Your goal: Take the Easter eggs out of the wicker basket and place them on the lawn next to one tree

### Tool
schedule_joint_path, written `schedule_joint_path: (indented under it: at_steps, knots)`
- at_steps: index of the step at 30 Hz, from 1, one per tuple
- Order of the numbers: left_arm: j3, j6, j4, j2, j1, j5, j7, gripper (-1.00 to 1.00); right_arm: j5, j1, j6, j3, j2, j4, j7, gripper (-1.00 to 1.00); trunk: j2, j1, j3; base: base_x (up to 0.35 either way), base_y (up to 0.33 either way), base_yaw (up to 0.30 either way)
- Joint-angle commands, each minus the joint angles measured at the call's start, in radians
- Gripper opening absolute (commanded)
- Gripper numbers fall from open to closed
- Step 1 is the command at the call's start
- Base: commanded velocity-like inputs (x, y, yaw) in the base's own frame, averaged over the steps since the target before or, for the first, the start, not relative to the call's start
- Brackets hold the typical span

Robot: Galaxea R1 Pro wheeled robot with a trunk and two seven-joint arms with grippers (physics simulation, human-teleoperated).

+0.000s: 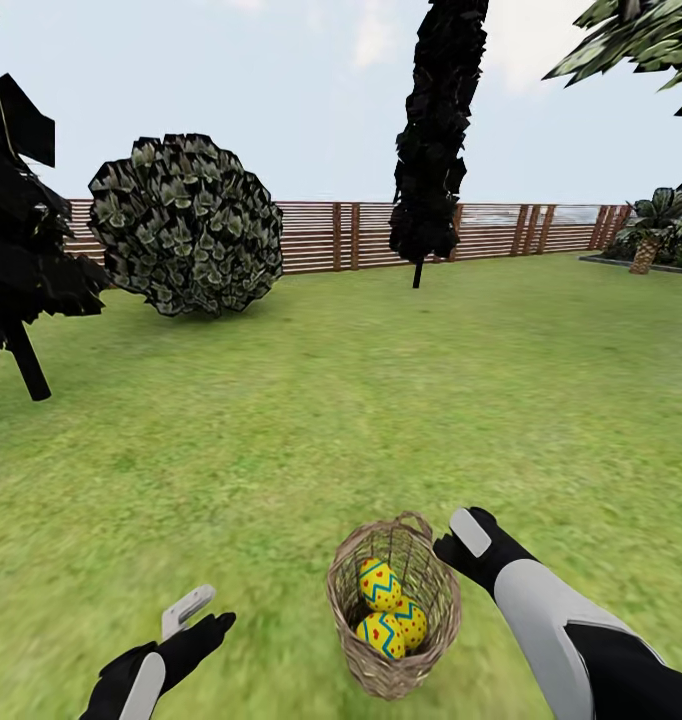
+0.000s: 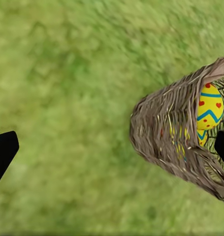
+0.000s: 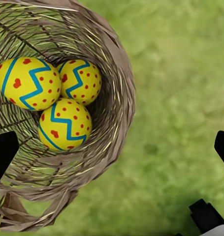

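The wicker basket [image 1: 393, 605] stands on the lawn [image 1: 381, 400] just in front of me, between my arms. Three yellow Easter eggs with blue zigzags and red spots lie inside it [image 1: 379, 583] [image 1: 409, 620] [image 1: 381, 636], and the right wrist view looks down on them [image 3: 29, 82] [image 3: 81, 80] [image 3: 65, 124]. My right gripper [image 1: 459, 540] hangs open over the basket's right rim, with its fingertips [image 3: 3, 152] wide apart. My left gripper [image 1: 196, 620] is open over bare grass to the left of the basket [image 2: 166, 132], holding nothing. No pale thick trunk is in view.
Two dark narrow trees stand on the lawn, one far ahead [image 1: 436, 130] and one at the left [image 1: 21, 220]. A round leafy bush [image 1: 186, 225] sits before the brown slatted fence [image 1: 331, 235]. A palm-like plant [image 1: 661, 225] grows at the far right, and leafy branches [image 1: 641, 40] hang at the upper right.
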Motion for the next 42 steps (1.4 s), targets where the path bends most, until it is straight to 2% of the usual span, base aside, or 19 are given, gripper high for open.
schedule_joint_path:
  at_steps: [1, 33, 42]
  knots:
    - [0.002, 0.006, -0.002, -0.001, -0.001, 0.011, 0.008, 1.0, -0.004, 0.0, 0.003, -0.003, 0.001, -0.002, -0.006, 1.0, -0.008, 0.004, -0.004, 0.0, 0.0, 0.0]
    - [0.001, 0.003, -0.002, 0.002, -0.001, 0.009, 0.009, 1.0, -0.007, -0.009, 0.004, -0.008, 0.002, -0.004, 0.0, 1.0, -0.232, 0.127, -0.105, 0.0, 0.0, 0.0]
    - [0.001, 0.004, -0.002, 0.005, -0.001, 0.009, 0.009, 1.0, -0.008, -0.02, 0.004, -0.011, 0.001, -0.004, 0.031, 1.0, -0.295, 0.161, -0.133, 0.0, 0.0, 0.0]
